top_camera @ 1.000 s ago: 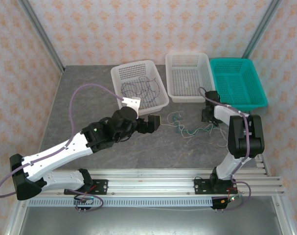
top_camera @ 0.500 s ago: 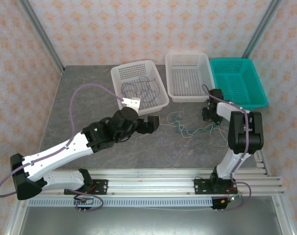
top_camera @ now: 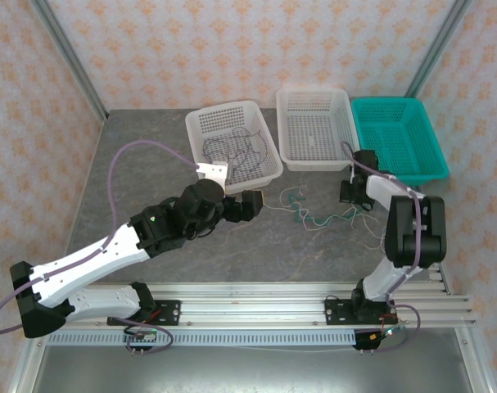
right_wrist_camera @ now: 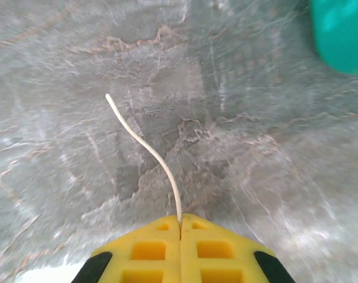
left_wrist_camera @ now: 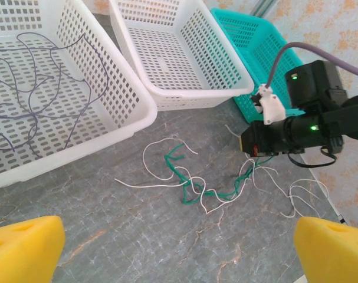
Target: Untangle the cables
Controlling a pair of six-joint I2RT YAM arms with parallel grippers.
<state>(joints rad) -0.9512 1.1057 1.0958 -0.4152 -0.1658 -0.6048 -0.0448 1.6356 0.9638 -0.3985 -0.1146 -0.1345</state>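
- One grey table (top_camera: 133, 164); patterned walls (top_camera: 232, 49).
- Three far baskets (top_camera: 314, 91): two white, one teal (top_camera: 395, 101).
- Purple cables (left_wrist_camera: 43, 88): left basket (top_camera: 223, 107). White cables (left_wrist_camera: 149, 185), teal-green cable (left_wrist_camera: 177, 168): tangled mid-table.
- Left jaws spread wide; right jaws clamp one white cable (right_wrist_camera: 152, 155).

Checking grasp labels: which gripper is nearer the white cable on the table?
Right. The right gripper is shut on an end of the white cable; the left gripper hangs open, apart from it, to its left.

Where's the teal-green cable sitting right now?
In the left wrist view the teal-green cable lies mid-frame on the grey table, just in front of the middle white basket, tangled with the white cable.
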